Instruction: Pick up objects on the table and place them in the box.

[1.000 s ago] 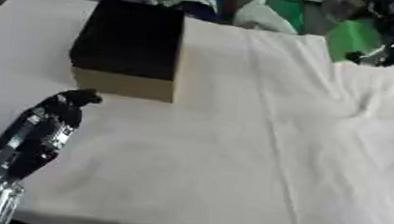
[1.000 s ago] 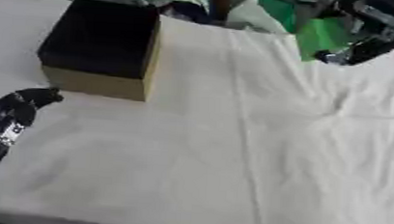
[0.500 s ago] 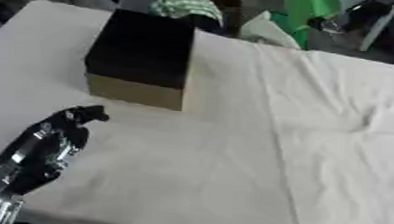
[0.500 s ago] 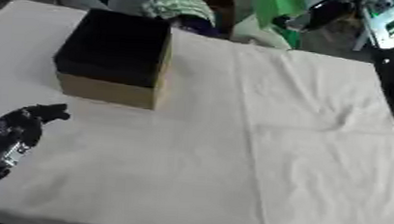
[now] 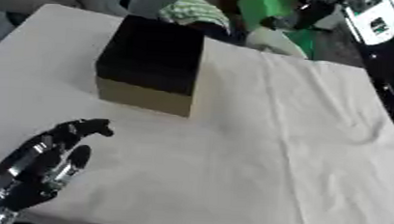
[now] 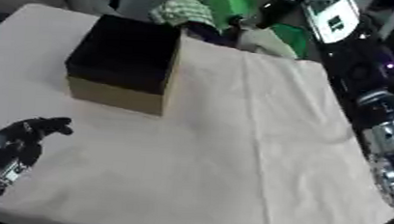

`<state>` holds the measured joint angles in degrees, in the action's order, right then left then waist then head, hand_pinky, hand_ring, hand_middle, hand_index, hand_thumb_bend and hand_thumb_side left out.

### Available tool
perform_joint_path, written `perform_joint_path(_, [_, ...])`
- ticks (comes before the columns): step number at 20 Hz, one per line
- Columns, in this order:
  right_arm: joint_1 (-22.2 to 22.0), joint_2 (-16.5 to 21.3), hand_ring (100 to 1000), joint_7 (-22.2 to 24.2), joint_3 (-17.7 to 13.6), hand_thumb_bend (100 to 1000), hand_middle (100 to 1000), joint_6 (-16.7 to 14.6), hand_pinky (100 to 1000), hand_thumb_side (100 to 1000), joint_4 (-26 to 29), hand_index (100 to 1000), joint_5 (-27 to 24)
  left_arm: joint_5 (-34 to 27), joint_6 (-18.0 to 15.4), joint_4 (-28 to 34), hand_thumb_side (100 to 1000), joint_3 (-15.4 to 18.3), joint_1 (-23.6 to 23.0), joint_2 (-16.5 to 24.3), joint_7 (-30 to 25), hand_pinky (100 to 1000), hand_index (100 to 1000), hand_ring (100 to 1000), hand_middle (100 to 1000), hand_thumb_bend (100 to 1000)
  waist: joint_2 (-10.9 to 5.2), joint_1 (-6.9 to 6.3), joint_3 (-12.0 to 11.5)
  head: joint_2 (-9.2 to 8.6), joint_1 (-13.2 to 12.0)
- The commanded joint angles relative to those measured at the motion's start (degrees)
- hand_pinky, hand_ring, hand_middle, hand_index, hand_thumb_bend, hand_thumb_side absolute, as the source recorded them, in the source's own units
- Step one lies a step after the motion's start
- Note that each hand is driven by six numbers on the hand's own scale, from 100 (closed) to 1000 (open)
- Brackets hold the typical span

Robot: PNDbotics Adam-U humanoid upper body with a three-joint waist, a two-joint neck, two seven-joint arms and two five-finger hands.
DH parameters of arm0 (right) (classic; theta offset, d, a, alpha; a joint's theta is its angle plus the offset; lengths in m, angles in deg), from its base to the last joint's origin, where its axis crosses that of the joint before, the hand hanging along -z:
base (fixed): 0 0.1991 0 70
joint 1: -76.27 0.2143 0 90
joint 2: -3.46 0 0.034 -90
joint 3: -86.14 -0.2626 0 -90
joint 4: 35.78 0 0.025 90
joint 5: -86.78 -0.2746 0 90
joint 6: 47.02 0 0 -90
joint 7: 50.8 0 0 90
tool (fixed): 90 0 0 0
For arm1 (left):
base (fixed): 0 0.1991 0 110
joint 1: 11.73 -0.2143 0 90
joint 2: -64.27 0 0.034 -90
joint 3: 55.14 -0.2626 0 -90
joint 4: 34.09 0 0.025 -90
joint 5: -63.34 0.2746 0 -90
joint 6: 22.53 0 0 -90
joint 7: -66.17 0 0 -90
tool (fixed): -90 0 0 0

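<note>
The box (image 5: 152, 63), black on top with tan cardboard sides, stands on the white cloth left of centre. Behind it along the table's far edge lie a green-and-white checked item and a pale item. My right arm (image 6: 378, 109) stretches up the right side, and its dark hand (image 6: 269, 14) holds up a bright green item. My left hand (image 5: 50, 159) rests open at the lower left, holding nothing, in front of the box and apart from it.
A white cloth (image 5: 275, 147) covers the table, with folds running down its middle. The cloth runs on to the picture's right edge (image 5: 386, 119). Clutter and part of a person show beyond the far edge.
The camera has tilted, so the whole picture shifted. My right arm has reached from the right edge toward the items at the far edge. The left hand stays at the lower left.
</note>
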<state>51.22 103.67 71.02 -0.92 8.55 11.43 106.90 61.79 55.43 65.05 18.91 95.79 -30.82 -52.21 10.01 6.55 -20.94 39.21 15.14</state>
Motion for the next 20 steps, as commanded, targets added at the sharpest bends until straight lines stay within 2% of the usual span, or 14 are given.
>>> perform_joint_path(1, [2.1, -1.9, 715, 13.0, 0.5, 357, 454, -12.9, 815, 100, 0.3, 605, 1.0, -0.6, -0.1, 0.4, 656, -0.8, 1.3, -0.4, -1.2, 1000, 836, 952, 734, 100, -0.58, -0.24, -0.6, -0.74, 1.8])
perform_joint_path(6, [2.4, -6.2, 713, 13.9, 1.7, 317, 467, -13.4, 815, 100, 1.2, 627, 0.9, -0.8, -0.1, -0.2, 659, -1.8, 2.1, -1.0, -2.5, 1000, 836, 953, 735, 100, -0.33, -0.07, -1.6, -0.77, 2.9])
perform_joint_path(10, [1.6, -8.6, 724, 15.2, 2.8, 297, 518, -13.8, 816, 100, 1.9, 682, 1.4, -0.8, -0.1, -0.6, 660, -2.1, 2.6, -1.2, -3.0, 1000, 836, 953, 735, 100, -0.20, 0.07, -1.9, -0.68, 3.5])
perform_joint_path(17, [0.4, -10.8, 761, 13.5, 4.2, 319, 649, -15.5, 825, 100, 3.5, 780, 4.2, -0.6, -0.1, -1.2, 663, -2.5, 2.9, -1.4, -3.3, 1000, 837, 953, 735, 100, -0.08, 0.20, -1.8, -0.24, 4.0])
perform_joint_path(20, [-0.2, -11.3, 793, 13.1, 4.7, 354, 758, -16.3, 839, 100, 3.8, 847, 5.3, -0.6, -0.1, -1.3, 664, -2.6, 2.9, -1.4, -3.5, 1000, 837, 954, 735, 100, -0.04, 0.21, -1.8, -0.14, 3.9])
